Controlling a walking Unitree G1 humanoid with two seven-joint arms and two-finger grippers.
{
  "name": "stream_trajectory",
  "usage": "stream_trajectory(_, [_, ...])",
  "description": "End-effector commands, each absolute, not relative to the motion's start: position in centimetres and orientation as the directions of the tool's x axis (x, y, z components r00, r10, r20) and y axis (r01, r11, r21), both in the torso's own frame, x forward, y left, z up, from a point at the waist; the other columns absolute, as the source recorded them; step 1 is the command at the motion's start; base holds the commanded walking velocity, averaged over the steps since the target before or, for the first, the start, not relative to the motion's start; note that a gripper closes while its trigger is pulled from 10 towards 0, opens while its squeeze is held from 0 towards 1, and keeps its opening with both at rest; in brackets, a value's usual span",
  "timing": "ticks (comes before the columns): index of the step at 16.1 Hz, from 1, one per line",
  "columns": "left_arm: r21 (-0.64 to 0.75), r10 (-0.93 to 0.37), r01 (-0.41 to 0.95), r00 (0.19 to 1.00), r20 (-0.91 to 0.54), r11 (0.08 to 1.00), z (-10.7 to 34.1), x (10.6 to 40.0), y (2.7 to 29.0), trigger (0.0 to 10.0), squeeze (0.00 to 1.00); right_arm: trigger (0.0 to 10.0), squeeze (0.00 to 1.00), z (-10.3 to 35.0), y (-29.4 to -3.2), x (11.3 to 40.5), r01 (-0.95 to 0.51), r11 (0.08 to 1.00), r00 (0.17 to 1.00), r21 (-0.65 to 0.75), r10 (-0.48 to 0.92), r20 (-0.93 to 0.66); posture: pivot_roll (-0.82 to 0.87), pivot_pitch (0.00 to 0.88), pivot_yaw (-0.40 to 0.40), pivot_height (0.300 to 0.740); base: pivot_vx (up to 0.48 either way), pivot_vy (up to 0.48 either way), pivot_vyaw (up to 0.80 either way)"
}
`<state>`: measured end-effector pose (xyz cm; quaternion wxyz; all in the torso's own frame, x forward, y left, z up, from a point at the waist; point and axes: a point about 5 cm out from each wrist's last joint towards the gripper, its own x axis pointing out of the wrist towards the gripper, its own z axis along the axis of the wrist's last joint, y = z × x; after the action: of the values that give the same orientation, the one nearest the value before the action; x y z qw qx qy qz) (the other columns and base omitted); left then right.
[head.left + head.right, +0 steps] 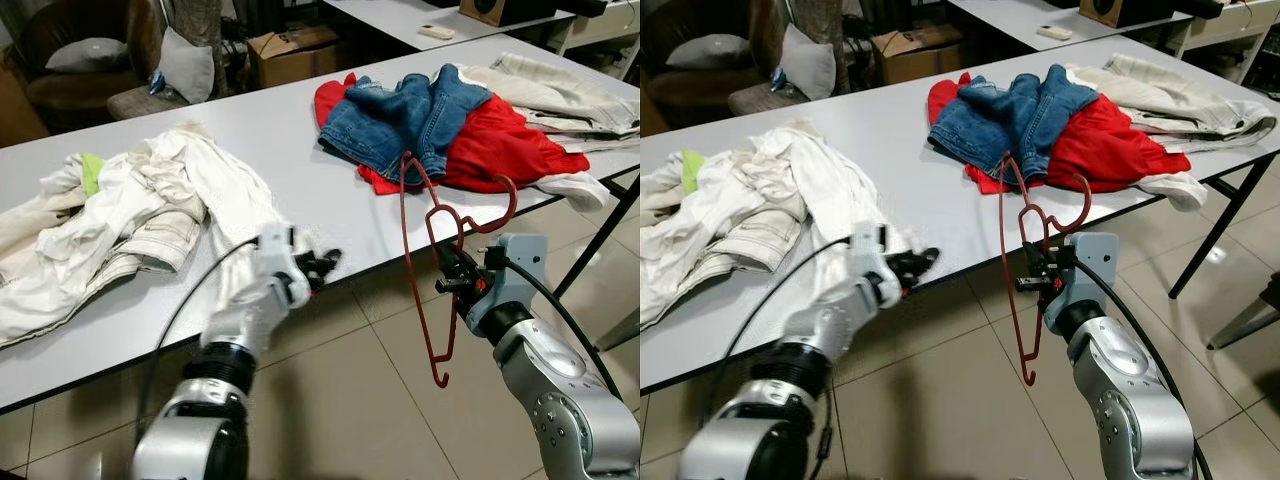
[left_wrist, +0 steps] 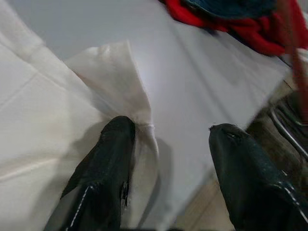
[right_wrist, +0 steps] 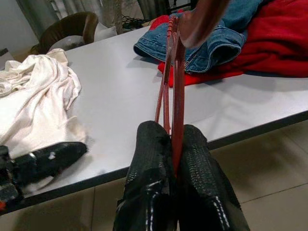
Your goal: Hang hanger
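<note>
While right tool (image 1: 452,272) grips red hanger (image 1: 420,250).

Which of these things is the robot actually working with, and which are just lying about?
In the job:
- red hanger, gripped by the right gripper
- white garment, at the open left gripper

Lying about:
- jeans
- red garment
- beige clothes
- cardboard box
- armchair

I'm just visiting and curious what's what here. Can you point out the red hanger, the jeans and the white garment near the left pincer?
red hanger (image 1: 412,262), left eye view, on its long straight side.
jeans (image 1: 400,115), left eye view, mid denim.
white garment (image 1: 180,185), left eye view, middle of the cloth.
</note>
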<state>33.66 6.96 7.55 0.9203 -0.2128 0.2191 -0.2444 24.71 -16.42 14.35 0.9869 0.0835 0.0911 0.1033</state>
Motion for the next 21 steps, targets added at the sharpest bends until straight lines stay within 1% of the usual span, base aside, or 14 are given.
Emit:
stream_trajectory(1, [-0.438, -0.569, 0.424, 0.772, -0.284, 0.793, 8.2, 33.5, 6.1, 10.0, 0.0, 10.0, 0.0, 15.2, -16.3, 24.8, -0.197, 0.963, 0.965, 0.184, 0.223, -0.135, -0.15, 0.0, 0.098, 0.74, 0.0, 0.0, 0.0])
stream_trajectory(3, [-0.373, -0.608, 0.517, 0.772, -0.184, 0.77, 10.4, 33.8, 5.3, 10.0, 0.0, 10.0, 0.0, 15.0, -16.4, 24.8, -0.184, 0.965, 0.968, 0.185, 0.211, -0.139, -0.15, 0.0, 0.093, 0.74, 0.0, 0.0, 0.0])
stream_trajectory(4, [-0.294, -0.644, 0.594, 0.757, -0.112, 0.749, 12.0, 33.9, 5.0, 10.0, 0.0, 10.0, 0.0, 14.9, -16.5, 24.7, -0.178, 0.967, 0.968, 0.182, 0.206, -0.144, -0.14, 0.0, 0.088, 0.74, 0.0, 0.0, 0.0])
stream_trajectory(5, [-0.15, -0.664, 0.649, 0.74, -0.105, 0.746, 12.9, 33.8, 5.2, 10.0, 0.08, 10.0, 0.0, 14.8, -16.6, 24.7, -0.175, 0.968, 0.968, 0.182, 0.203, -0.147, -0.14, 0.0, 0.085, 0.74, 0.0, 0.0, 0.0])
stream_trajectory(6, [0.024, -0.674, 0.682, 0.727, -0.131, 0.731, 13.4, 33.8, 5.8, 10.0, 1.0, 10.0, 0.0, 14.8, -16.6, 24.9, -0.174, 0.968, 0.969, 0.178, 0.201, -0.147, -0.14, 0.0, 0.085, 0.74, 0.0, 0.0, 0.0])
stream_trajectory(8, [0.087, -0.668, 0.677, 0.736, -0.108, 0.731, 14.3, 33.8, 7.2, 10.0, 1.0, 10.0, 0.0, 15.0, -16.7, 25.1, -0.167, 0.97, 0.972, 0.174, 0.192, -0.139, -0.14, 0.0, 0.087, 0.74, 0.0, 0.0, 0.0])
stream_trajectory(10, [0.068, -0.679, 0.68, 0.733, -0.04, 0.73, 16.1, 33.3, 9.1, 10.0, 1.0, 10.0, 0.0, 14.9, -16.9, 24.9, -0.152, 0.972, 0.975, 0.178, 0.177, -0.135, -0.14, 0.0, 0.088, 0.74, 0.0, 0.0, 0.0])
stream_trajectory(13, [0.185, -0.56, 0.572, 0.82, -0.115, 0.799, 16.0, 33.6, 13.9, 10.0, 1.0, 10.0, 0.0, 14.6, -17.0, 24.7, -0.149, 0.974, 0.974, 0.17, 0.174, -0.145, -0.14, 0.0, 0.093, 0.74, 0.0, 0.0, 0.0])
stream_trajectory(14, [0.219, -0.509, 0.534, 0.845, -0.164, 0.816, 15.7, 33.5, 15.8, 10.0, 0.32, 10.0, 0.0, 14.6, -17.1, 24.6, -0.149, 0.975, 0.974, 0.164, 0.173, -0.149, -0.14, 0.0, 0.094, 0.74, 0.0, 0.0, 0.0])
stream_trajectory(15, [0.245, -0.477, 0.517, 0.854, -0.206, 0.82, 15.4, 33.2, 17.1, 10.0, 0.0, 10.0, 0.0, 14.5, -17.2, 24.6, -0.148, 0.976, 0.973, 0.162, 0.172, -0.152, -0.14, 0.0, 0.094, 0.74, 0.0, 0.0, 0.0])
stream_trajectory(16, [0.263, -0.437, 0.503, 0.858, -0.271, 0.824, 15.0, 32.6, 18.9, 10.0, 0.0, 10.0, 0.0, 14.4, -17.3, 24.5, -0.145, 0.977, 0.973, 0.159, 0.17, -0.156, -0.14, 0.0, 0.095, 0.74, 0.0, 0.0, 0.0])
stream_trajectory(18, [0.128, -0.438, 0.507, 0.826, -0.355, 0.852, 14.2, 31.0, 20.5, 10.0, 0.0, 10.0, 0.0, 14.3, -17.5, 24.4, -0.142, 0.977, 0.973, 0.159, 0.167, -0.161, -0.13, 0.0, 0.097, 0.74, 0.0, 0.0, 0.0])
stream_trajectory(19, [0.051, -0.457, 0.511, 0.804, -0.381, 0.858, 13.7, 30.4, 20.5, 10.0, 0.0, 10.0, 0.0, 14.3, -17.5, 24.4, -0.141, 0.977, 0.973, 0.159, 0.166, -0.162, -0.13, 0.0, 0.096, 0.74, 0.0, 0.0, 0.0])
stream_trajectory(21, [0.024, -0.431, 0.486, 0.796, -0.424, 0.874, 12.4, 29.6, 20.1, 10.0, 0.0, 10.0, 0.0, 14.2, -17.4, 24.5, -0.142, 0.977, 0.972, 0.161, 0.169, -0.164, -0.13, 0.0, 0.092, 0.74, 0.0, 0.0, 0.0])
